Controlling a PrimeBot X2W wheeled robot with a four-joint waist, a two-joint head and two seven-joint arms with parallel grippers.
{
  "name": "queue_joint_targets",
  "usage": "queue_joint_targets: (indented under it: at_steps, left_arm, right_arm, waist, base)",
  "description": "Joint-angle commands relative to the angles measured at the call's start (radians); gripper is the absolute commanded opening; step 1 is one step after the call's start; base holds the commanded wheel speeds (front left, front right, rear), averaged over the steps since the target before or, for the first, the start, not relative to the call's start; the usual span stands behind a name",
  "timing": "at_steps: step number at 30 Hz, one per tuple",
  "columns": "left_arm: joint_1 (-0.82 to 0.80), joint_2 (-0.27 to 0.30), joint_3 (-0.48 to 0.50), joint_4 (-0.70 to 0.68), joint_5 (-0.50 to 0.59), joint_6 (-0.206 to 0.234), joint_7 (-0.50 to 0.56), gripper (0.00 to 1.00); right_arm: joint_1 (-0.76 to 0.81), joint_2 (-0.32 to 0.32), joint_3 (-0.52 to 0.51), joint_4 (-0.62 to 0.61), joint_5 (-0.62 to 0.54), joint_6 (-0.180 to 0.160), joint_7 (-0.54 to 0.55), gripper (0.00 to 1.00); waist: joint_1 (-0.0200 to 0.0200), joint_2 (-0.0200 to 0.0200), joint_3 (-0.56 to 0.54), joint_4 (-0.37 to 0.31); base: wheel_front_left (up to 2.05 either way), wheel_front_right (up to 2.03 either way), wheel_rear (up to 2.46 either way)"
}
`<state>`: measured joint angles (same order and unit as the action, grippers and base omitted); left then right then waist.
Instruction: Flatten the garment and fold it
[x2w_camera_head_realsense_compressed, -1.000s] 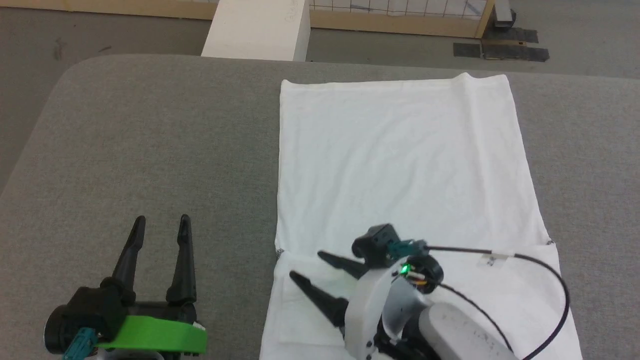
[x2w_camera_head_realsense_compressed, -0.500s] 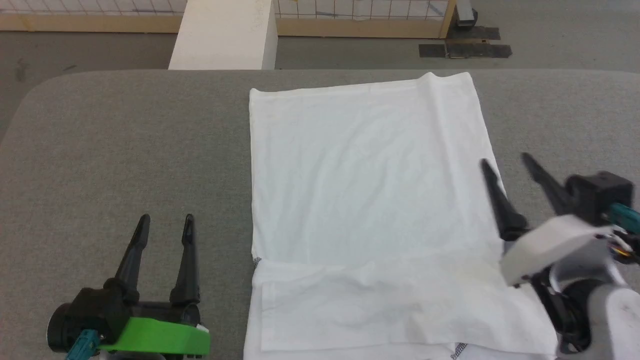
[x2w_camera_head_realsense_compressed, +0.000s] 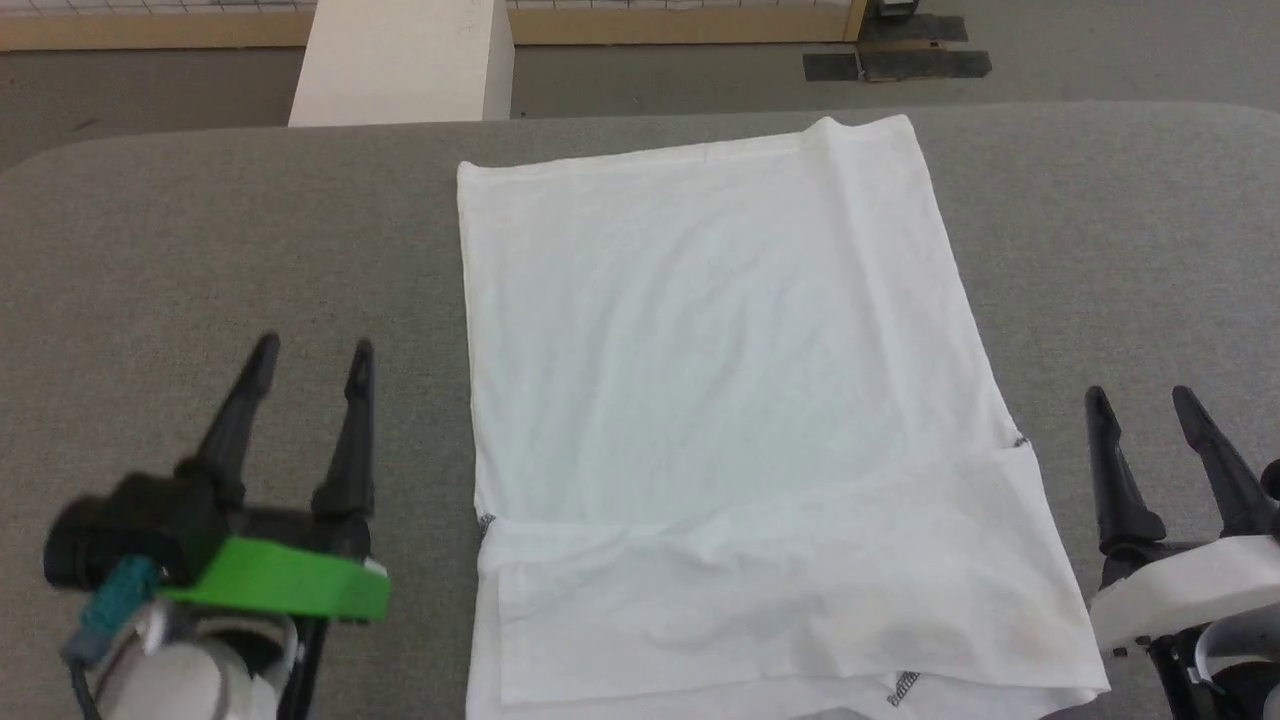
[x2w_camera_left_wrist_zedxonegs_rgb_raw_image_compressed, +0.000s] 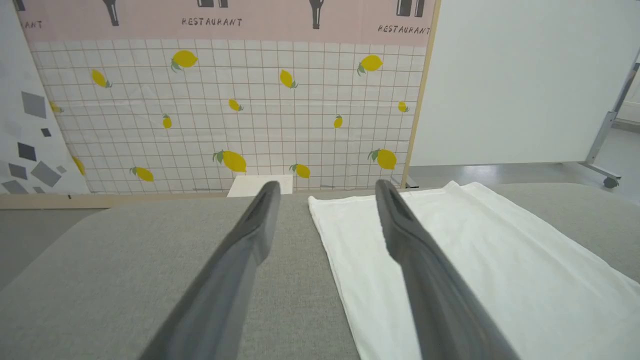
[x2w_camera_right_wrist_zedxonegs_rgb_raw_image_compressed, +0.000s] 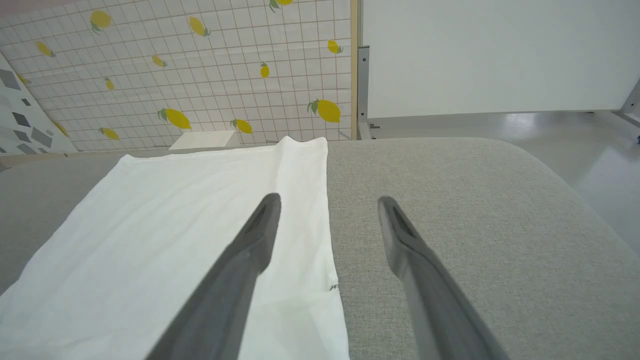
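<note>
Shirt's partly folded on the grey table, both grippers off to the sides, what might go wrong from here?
The garment is layered at its near flap; a pinch there may lift only the top layer. That flap is wrinkled, so folding now could trap creases. The left gripper and right gripper flank it, jaws open, over the grey table; closing low might snag its cover.

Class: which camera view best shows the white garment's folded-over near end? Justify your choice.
The head view: it looks down on nearly the whole garment, with the folded flap across its near end. The left wrist view shows the garment's left edge and far end; the right wrist view, its right edge and far corner.
</note>
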<state>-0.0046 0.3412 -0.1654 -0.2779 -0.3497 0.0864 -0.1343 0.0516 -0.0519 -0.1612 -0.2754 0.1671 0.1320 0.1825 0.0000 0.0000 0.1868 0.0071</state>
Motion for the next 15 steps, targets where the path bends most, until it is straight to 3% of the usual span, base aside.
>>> queue_joint_targets:
  at_steps: [1,11,15]
  left_arm:
    - [-0.094,0.030,0.010,-0.013,0.004,-0.018,0.033,1.00]
    - [-0.681,0.194,-0.058,0.130,0.011,-0.176,0.382,1.00]
    - [-0.834,0.235,-0.103,0.234,-0.013,-0.204,0.475,1.00]
  right_arm:
    - [-0.020,0.001,0.001,-0.018,0.002,-0.001,-0.010,1.00]
    - [-0.115,0.002,0.044,-0.113,-0.021,-0.001,0.018,1.00]
    - [-0.150,0.002,0.062,-0.141,-0.028,-0.001,0.025,1.00]
  waist:
    - [0.0000,0.0000,0.045,0.006]
    - [0.0000,0.0000,0.249,-0.008]
    - [0.0000,0.0000,0.325,-0.028]
  base:
    - [0.00,0.00,0.00]
    - [0.00,0.00,0.00]
    - [0.00,0.00,0.00]
